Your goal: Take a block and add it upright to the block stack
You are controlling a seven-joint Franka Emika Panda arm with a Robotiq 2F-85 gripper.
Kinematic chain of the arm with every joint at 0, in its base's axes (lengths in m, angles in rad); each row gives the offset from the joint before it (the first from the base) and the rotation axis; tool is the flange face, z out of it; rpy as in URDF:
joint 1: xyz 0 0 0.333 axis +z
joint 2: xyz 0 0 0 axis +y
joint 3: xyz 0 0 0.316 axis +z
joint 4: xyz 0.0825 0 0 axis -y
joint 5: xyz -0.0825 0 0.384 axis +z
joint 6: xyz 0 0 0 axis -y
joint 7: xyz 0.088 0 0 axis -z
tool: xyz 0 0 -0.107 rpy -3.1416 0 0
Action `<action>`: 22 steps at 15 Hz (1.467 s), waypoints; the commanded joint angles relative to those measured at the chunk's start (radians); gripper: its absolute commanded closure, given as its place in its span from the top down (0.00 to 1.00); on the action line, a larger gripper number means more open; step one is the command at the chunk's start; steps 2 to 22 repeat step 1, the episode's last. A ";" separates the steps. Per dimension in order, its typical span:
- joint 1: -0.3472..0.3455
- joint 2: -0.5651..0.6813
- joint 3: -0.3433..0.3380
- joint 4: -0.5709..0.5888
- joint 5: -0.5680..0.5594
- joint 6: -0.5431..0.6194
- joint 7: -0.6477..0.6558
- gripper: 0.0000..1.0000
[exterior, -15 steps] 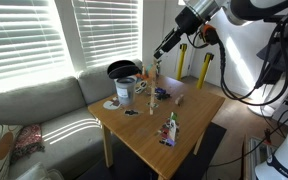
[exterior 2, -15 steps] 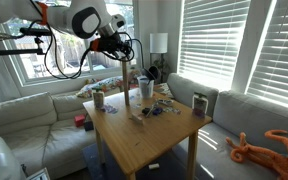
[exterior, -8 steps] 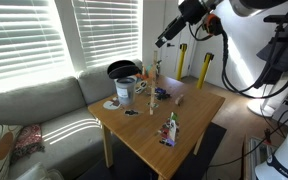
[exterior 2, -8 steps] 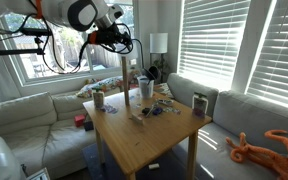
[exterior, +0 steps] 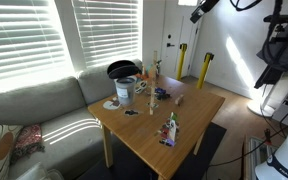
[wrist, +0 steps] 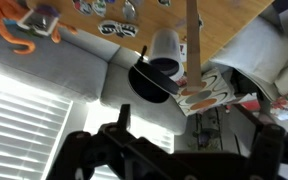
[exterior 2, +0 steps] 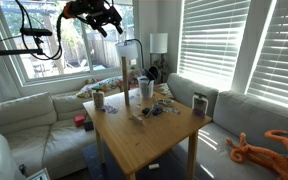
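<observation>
The block stack (exterior: pixel 156 69) is a slim upright column near the far edge of the wooden table (exterior: pixel 184 125). It shows in both exterior views (exterior 2: pixel 125 78) and in the wrist view (wrist: pixel 193 35), beside the white cup (wrist: pixel 167 47) (exterior: pixel 125 91). My gripper (exterior 2: pixel 102 13) is high above the table, at the top edge of an exterior view (exterior: pixel 197 11). In the wrist view its dark fingers (wrist: pixel 189 150) are spread wide with nothing between them. Loose small blocks (exterior: pixel 167 95) lie near the stack.
A low green-and-red cluster (exterior: pixel 170 130) stands near the table's front. A black bowl (exterior: pixel 121 69) sits behind the cup. A patterned cushion (wrist: pixel 209 92) lies beside it. A sofa (exterior: pixel 39 110), yellow posts (exterior: pixel 205 68) and an orange octopus toy (exterior 2: pixel 264 145) surround the table.
The arm has risen steadily up and away from the block stack, from just above it to the top edge of both exterior views. The stack still stands.
</observation>
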 commanded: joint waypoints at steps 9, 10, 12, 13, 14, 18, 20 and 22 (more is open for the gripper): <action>-0.010 -0.023 0.000 0.002 -0.013 -0.068 0.022 1.00; -0.010 -0.023 0.000 0.002 -0.013 -0.068 0.022 1.00; -0.010 -0.023 0.000 0.002 -0.013 -0.068 0.022 1.00; -0.010 -0.023 0.000 0.002 -0.013 -0.068 0.022 1.00; -0.010 -0.023 0.000 0.002 -0.013 -0.068 0.022 1.00; -0.010 -0.023 0.000 0.002 -0.013 -0.068 0.022 1.00; -0.010 -0.023 0.000 0.002 -0.013 -0.068 0.022 1.00; -0.010 -0.023 0.000 0.002 -0.013 -0.068 0.022 1.00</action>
